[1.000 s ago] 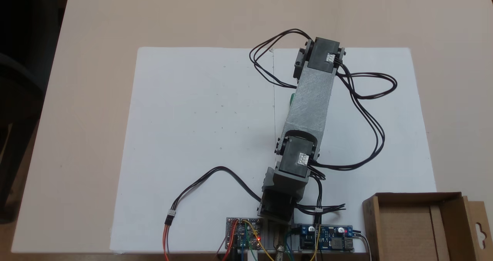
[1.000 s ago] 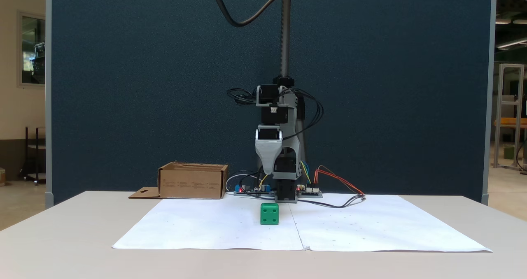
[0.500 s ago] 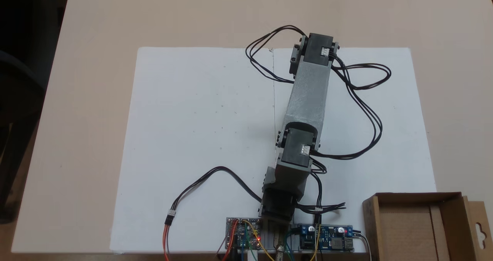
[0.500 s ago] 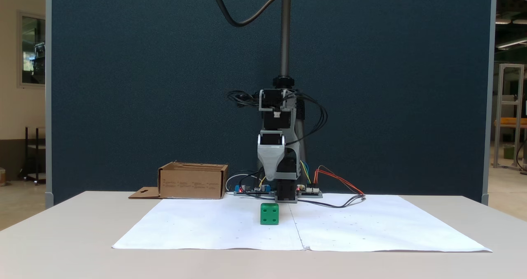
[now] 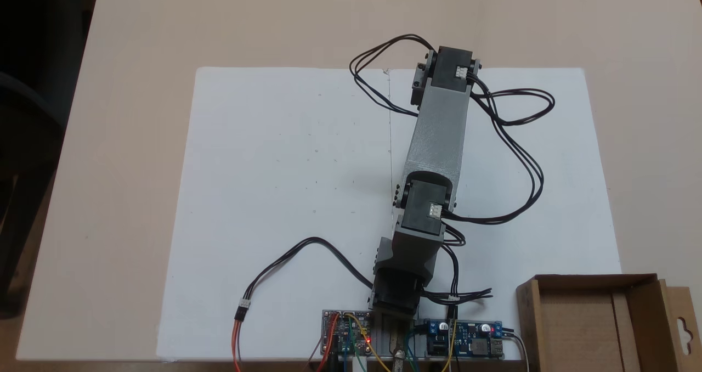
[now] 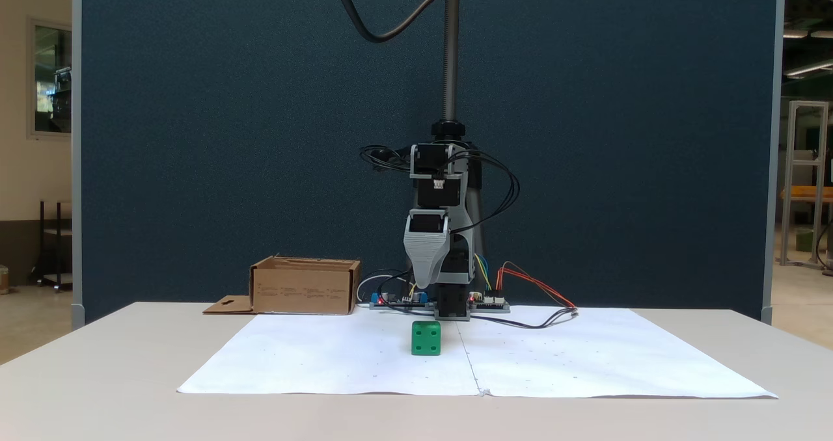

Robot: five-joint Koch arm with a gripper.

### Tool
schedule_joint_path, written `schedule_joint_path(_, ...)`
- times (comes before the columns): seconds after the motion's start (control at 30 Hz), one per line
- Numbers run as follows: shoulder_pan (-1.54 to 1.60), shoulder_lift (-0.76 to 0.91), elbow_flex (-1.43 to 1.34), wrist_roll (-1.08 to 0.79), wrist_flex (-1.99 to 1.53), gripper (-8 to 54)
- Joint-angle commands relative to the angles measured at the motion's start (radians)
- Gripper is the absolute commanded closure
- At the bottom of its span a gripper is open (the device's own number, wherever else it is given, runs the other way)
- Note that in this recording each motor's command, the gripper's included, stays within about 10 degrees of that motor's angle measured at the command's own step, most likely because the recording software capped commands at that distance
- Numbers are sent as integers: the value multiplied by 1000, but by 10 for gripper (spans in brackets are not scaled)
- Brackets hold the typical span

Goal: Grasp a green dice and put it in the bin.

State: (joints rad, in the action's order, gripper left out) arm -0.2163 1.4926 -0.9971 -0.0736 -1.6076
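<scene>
The green dice [image 6: 426,337] stands on the white paper near its centre seam. Straight above it, with a clear gap, hangs my gripper [image 6: 425,283], pointing down. A single grey tapered jaw faces the camera, so its opening cannot be read. Seen from above, the arm's grey link [image 5: 441,130] covers the dice and the gripper. The bin [image 6: 304,288] is a low brown cardboard box standing open at the back left, with its flap flat beside it. From above, the bin [image 5: 527,317] lies at the lower right, beside the arm's base, and nothing is inside it.
A white paper sheet [image 5: 274,169] covers the middle of the beige table. Circuit boards [image 5: 345,333] and wires sit at the arm's base. Black cables [image 5: 521,141] loop out to the arm's right. A dark partition and a pole [image 6: 450,44] stand behind.
The arm has swung slightly and its upper joints have sunk a little. From above, the green sliver of the dice beside the grey link is now covered. The dice has not moved.
</scene>
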Motion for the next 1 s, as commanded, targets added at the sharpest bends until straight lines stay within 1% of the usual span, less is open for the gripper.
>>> schedule_joint_path(0.0,3,23,49,43,37,24)
schedule_joint_path(0.13,6,3,32,40,57,24)
schedule_joint_path(0.53,8,3,-212,35,244,24)
schedule_joint_path(0.67,11,3,-219,28,275,24)
schedule_joint_path(0.97,14,-17,-225,-61,299,24)
